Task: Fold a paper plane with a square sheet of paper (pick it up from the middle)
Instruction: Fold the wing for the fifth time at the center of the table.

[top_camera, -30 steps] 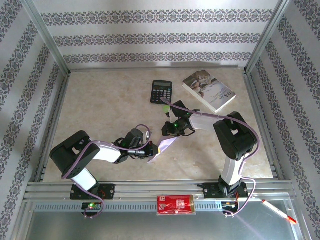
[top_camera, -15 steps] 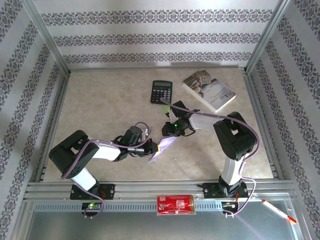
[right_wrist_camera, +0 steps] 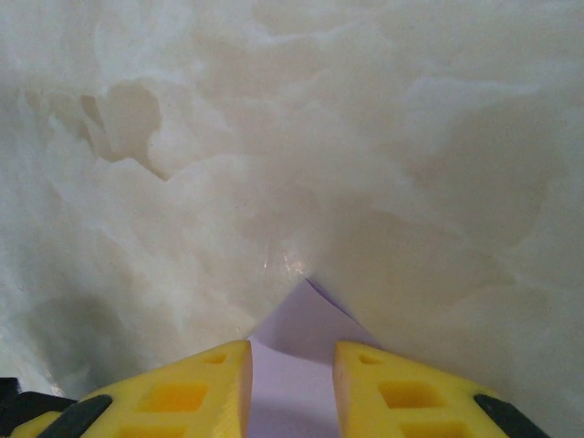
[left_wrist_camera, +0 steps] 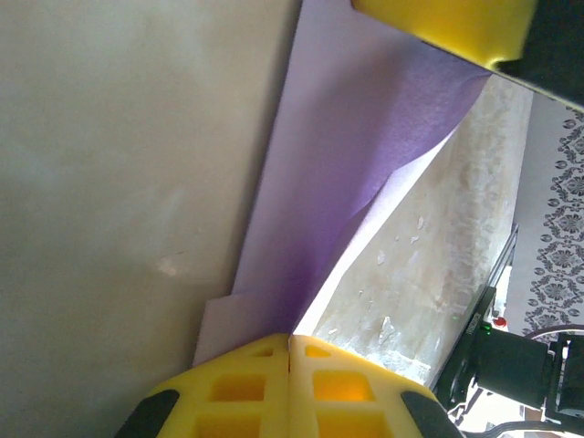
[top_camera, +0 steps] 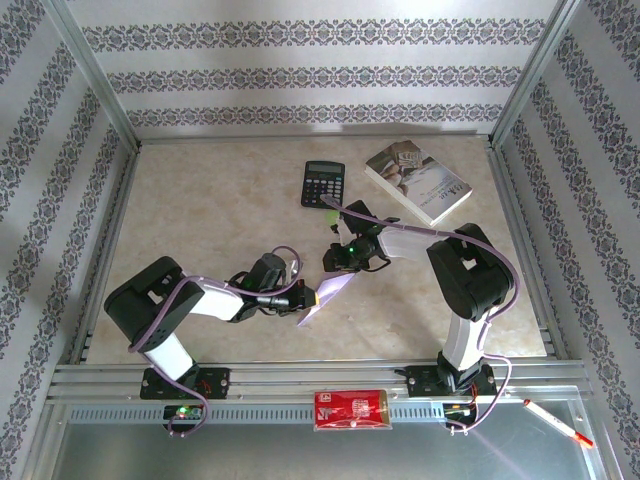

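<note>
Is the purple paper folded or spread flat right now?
Folded, not flat: the lilac paper shows overlapping layers, with a raised flap and a crease running down to where the left gripper pinches it.

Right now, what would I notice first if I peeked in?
A lilac sheet of paper is held mid-table between two arms. The left gripper pinches one end, and the right gripper, jaws apart, straddles a corner. Farther back sit a black calculator and a white book.

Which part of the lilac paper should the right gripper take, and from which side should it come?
Probably the pointed corner of the lilac paper, approached from the end opposite the left gripper, which is shut on the other edge. That thin corner sits between the parted fingers of the right gripper.
</note>
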`<move>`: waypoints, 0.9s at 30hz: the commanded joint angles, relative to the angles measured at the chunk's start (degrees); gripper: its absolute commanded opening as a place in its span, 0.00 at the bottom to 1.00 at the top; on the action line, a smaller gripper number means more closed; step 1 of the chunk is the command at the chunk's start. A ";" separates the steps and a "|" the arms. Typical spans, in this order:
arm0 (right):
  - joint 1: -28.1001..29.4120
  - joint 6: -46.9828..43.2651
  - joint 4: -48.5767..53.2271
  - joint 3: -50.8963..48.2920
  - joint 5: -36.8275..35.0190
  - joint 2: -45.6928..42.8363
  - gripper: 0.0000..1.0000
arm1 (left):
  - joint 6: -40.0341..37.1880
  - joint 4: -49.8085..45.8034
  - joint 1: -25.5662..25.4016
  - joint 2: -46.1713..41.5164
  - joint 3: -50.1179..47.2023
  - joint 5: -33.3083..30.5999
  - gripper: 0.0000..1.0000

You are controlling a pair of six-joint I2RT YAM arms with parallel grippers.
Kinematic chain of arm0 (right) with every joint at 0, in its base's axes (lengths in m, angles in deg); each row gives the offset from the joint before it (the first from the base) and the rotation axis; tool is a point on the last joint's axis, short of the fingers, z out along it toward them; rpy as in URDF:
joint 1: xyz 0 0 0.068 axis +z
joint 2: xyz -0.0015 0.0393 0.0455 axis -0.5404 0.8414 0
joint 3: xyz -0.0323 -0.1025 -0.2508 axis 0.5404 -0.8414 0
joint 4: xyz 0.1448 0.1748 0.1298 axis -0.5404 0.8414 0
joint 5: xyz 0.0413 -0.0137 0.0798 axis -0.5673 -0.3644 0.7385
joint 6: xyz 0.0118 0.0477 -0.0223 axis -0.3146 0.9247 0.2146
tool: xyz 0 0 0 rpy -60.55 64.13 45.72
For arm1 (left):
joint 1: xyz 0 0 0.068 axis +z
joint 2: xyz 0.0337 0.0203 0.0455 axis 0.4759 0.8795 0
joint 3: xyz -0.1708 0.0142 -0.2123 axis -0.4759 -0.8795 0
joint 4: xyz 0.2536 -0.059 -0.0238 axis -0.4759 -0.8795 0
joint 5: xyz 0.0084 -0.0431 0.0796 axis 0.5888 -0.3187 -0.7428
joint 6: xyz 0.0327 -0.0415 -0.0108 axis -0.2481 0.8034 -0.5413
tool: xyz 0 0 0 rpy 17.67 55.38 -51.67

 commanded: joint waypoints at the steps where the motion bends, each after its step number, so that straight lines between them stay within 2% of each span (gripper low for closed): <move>1: -0.59 -0.02 1.43 1.71 1.31 -0.01 0.30 | 0.67 0.36 0.98 1.97 0.24 0.03 0.00; 16: -0.64 -2.13 5.27 1.05 -1.92 1.53 0.30 | 2.14 2.70 1.32 -0.46 -0.29 -0.19 0.00; 27: -0.63 -2.89 6.01 0.43 -3.13 1.97 0.29 | 0.42 0.28 2.68 -1.63 0.03 -0.38 0.00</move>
